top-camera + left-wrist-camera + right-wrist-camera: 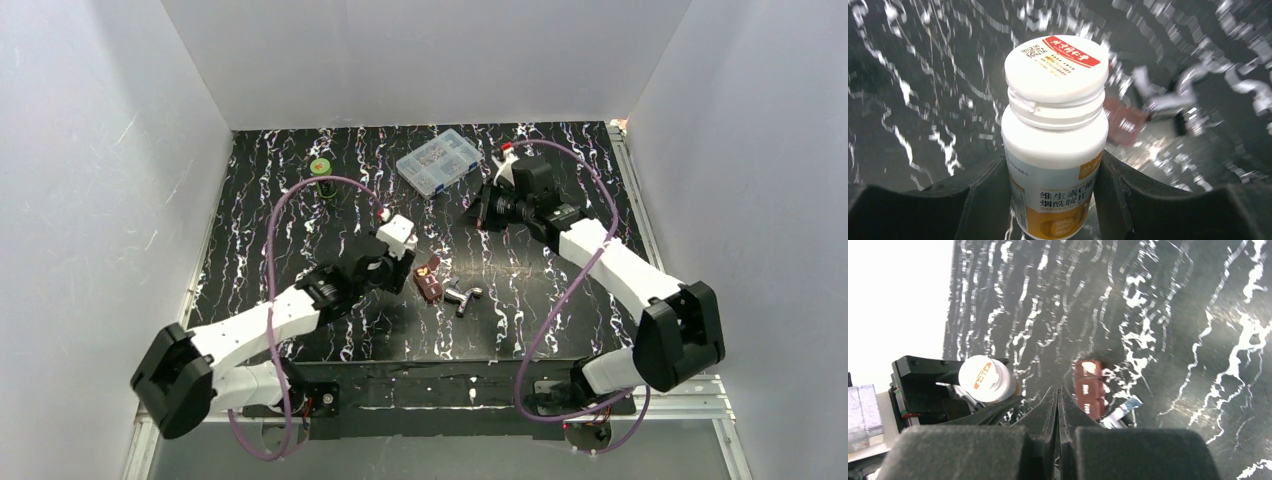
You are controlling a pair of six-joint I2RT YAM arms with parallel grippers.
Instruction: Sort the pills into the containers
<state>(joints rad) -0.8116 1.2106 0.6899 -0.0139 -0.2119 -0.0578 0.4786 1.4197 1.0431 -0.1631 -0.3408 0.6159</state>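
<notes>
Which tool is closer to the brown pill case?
Left. The left tool holds a bottle just left of the case; the right tool is farther back-right, shut.

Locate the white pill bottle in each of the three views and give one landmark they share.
Top external: pill bottle just left of centre.
Left wrist: pill bottle in the centre, filling much of the frame.
Right wrist: pill bottle at lower left, cap toward the camera.
Shared landmark: the red-brown case, right of the bottle in every view.
</notes>
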